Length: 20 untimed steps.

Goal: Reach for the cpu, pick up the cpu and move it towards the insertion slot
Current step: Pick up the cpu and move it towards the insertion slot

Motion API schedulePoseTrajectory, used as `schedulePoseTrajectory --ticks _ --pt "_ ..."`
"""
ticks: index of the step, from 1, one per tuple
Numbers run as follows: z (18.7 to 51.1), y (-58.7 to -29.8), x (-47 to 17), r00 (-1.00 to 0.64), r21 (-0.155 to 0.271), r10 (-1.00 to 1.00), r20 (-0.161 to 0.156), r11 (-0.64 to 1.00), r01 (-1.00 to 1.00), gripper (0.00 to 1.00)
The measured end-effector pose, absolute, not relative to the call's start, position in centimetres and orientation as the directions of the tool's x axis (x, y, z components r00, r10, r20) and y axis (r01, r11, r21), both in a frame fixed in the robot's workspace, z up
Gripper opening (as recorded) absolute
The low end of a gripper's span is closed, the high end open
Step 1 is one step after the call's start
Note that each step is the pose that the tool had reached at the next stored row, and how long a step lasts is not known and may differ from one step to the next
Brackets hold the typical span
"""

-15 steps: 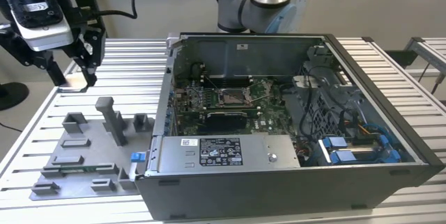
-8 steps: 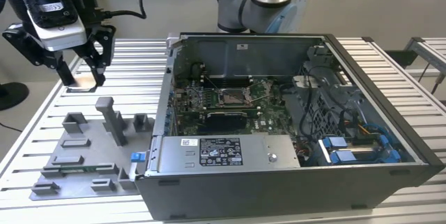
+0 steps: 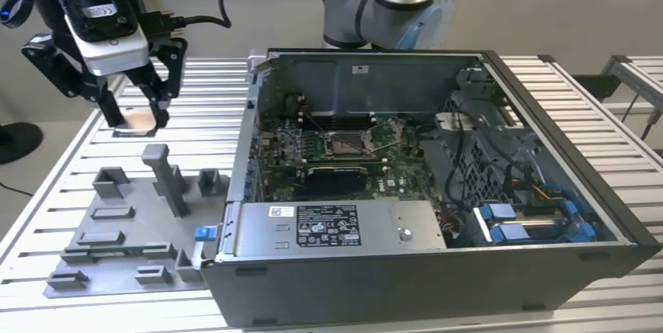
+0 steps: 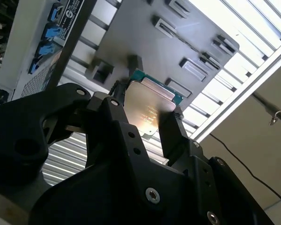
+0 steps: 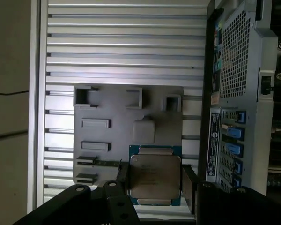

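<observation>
Black fingers (image 4: 171,133) of the gripper (image 5: 154,180) are closed on the cpu (image 5: 154,176), holding it by two opposite edges, lifted above the grey fixture plate (image 5: 112,140) on the counter (image 3: 611,116). In the exterior view the gripper (image 3: 133,112) hangs at the exterior view's left, well apart from the insertion slot (image 3: 345,144) inside the open computer case (image 3: 435,271). The grip looks narrow, so the chip could probably tilt or slip out, and it may hit the case wall.

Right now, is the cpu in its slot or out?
Out. The gripper holds the cpu above the grey fixture plate, away from the insertion slot.
</observation>
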<state>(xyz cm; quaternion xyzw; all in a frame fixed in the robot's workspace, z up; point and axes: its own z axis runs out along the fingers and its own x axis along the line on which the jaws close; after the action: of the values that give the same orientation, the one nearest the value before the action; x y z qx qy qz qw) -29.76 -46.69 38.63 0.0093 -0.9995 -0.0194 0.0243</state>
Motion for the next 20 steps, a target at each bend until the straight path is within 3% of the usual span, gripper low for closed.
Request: schedulePoseTrajectory --ticks 20 --pt "38.6 -46.7 -27.5 -0.998 0.039 -0.019 0.054 0.999 -0.017 0.0"
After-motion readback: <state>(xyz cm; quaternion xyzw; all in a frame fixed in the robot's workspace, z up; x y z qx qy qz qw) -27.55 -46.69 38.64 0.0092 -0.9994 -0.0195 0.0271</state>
